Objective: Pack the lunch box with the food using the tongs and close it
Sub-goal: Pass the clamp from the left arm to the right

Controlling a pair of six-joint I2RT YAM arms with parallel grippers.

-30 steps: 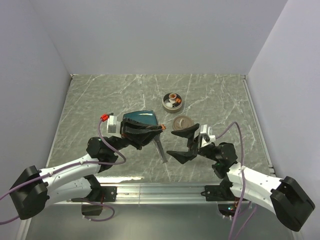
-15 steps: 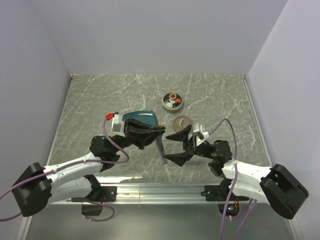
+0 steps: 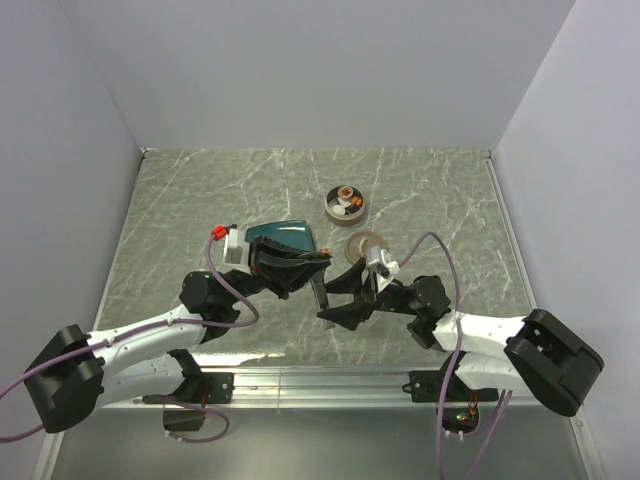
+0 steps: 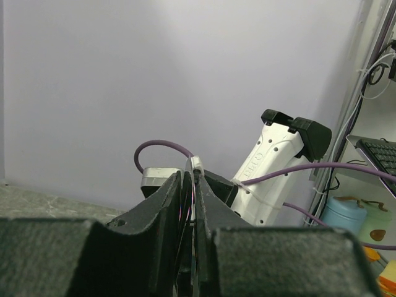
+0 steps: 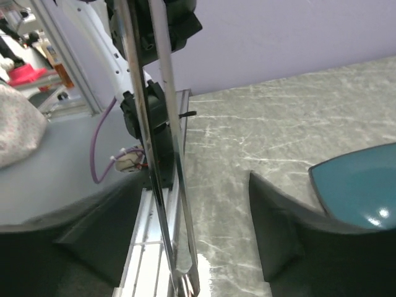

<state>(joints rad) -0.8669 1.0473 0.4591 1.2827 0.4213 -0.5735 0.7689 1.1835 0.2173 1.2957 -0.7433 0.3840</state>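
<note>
Since a second ago the right end effector (image 3: 337,300) has swung leftward from beside the lid (image 3: 365,244). Its jaws now straddle the tongs (image 3: 321,296) and have begun to narrow, while the left arm has barely shifted.

The left end effector (image 3: 320,262) is clamped on the upper part of the tongs, its pads (image 4: 161,210) pressed against the thin metal. The tongs hang from it toward the tabletop (image 3: 200,190), just in front of the teal plate (image 3: 285,236).

From the right wrist, both slim arms of the tongs run upright through the gap. Space shows between them and each dark finger (image 5: 281,229), so the right end effector is open and grips nothing yet.

The lunch box (image 3: 346,205) sits well behind, uncovered, with white and orange food (image 3: 346,199) inside. The lid lies on the tabletop between it and the right arm.

This looks like a handover of the tongs.
- The right jaws should stay centred on the tongs and take hold below the left grip, clear of the left fingers.
- They should close slowly, since closing will likely squeeze the two arms together and polished metal can twist or slip.
- The left end effector should hold firm until the right grip is plainly secure, then let go without dragging the tongs sideways.
</note>
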